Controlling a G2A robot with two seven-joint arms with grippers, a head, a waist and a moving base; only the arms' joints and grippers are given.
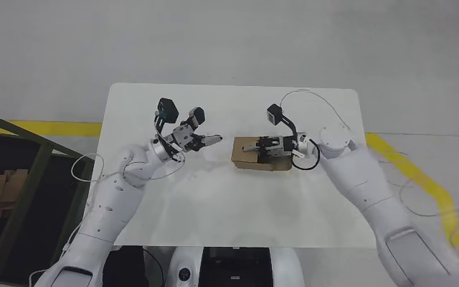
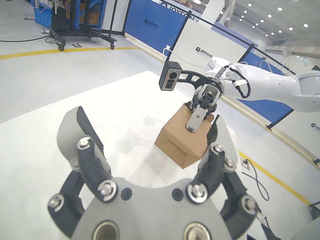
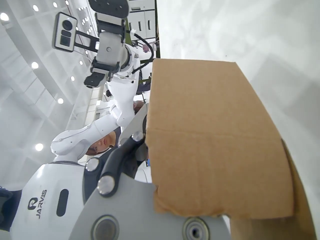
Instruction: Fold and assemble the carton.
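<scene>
Right tool (image 1: 249, 148) is clamped onto the brown carton (image 1: 244, 162) above the bench (image 1: 237, 208), left tool (image 1: 214, 139) hovers nearby, spread wide.

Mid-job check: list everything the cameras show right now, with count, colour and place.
table: 1, white, under both arms.
carton: 1, brown, held above the table, right of centre.
cable: 1, white, looping over the table's far right corner.
floor tape: 2 strips, yellow, on the floor either side of the table.
rack: 1, dark, on the floor left of the table.
left gripper: 1, grey and black, open, just left of the carton, apart from it.
right gripper: 1, grey and black, on the carton's top.
</scene>
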